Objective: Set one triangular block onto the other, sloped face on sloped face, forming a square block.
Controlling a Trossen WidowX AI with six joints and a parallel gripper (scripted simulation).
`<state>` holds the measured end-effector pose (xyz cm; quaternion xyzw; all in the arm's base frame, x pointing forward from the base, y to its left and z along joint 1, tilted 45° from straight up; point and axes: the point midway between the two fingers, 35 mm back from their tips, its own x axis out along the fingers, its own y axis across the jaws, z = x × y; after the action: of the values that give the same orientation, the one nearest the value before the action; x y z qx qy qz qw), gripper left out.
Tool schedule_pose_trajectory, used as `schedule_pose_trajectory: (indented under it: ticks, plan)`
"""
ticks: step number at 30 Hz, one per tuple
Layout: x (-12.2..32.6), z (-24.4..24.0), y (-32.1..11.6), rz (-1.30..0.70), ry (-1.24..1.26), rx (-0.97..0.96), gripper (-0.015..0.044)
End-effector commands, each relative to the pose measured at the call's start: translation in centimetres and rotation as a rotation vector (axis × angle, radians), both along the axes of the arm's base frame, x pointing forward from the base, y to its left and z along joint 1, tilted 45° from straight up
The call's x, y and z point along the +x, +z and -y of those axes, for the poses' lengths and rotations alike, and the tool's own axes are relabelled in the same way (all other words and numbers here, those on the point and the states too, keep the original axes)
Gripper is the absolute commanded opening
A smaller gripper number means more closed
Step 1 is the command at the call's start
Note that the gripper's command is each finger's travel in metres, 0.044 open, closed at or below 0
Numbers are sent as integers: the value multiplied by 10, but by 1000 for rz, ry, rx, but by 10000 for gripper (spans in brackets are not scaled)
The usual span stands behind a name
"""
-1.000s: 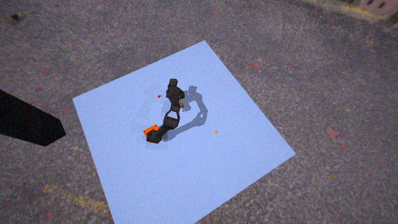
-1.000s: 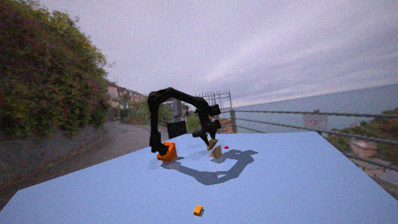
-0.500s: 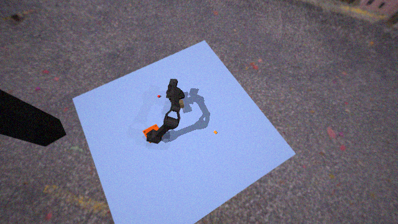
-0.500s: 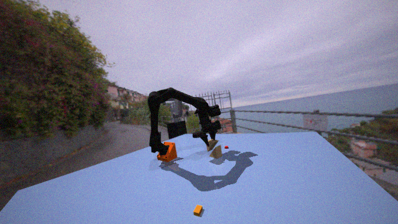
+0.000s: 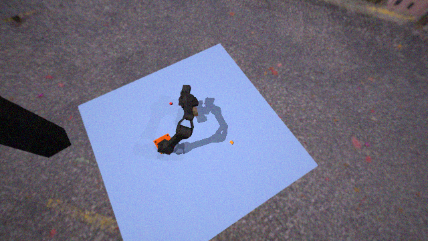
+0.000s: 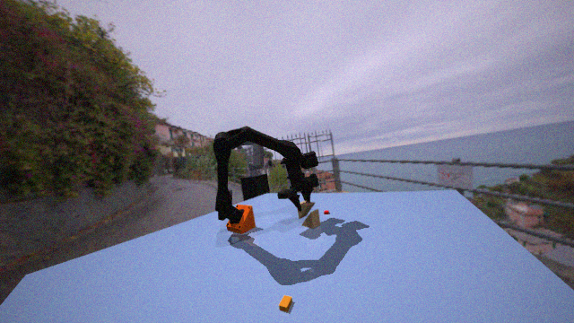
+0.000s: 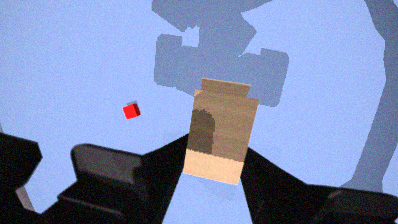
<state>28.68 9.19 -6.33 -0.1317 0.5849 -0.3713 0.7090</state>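
Observation:
My gripper (image 7: 213,141) is shut on a tan wooden triangular block (image 7: 220,135) and holds it just above the table. In the exterior view the held block (image 6: 306,208) hangs close above and slightly left of the second tan triangular block (image 6: 312,219), which rests on the light blue table. In the wrist view the lower block (image 7: 225,89) shows only as a strip past the far edge of the held one. In the top view the blocks (image 5: 195,112) sit at the gripper's end, mostly hidden by the arm.
A small red cube (image 7: 132,110) lies on the table left of the blocks in the top and wrist views, but just right of them in the exterior view (image 6: 326,212). A small orange cube (image 6: 285,303) lies well in from the table's edges. The arm's orange base (image 6: 242,220) stands left of the blocks.

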Motion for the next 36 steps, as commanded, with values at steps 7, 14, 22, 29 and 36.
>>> schedule_pose_trajectory:
  ticks: [7,14,22,29,36]
  plan:
    - [1,4,-4,-6,3,0,0]
    - [2,7,-7,-6,3,0,0]
    - [4,11,-10,-6,3,-1,0]
    - [5,15,-12,-7,4,-1,0]
    - [6,18,-14,-8,4,-2,0]
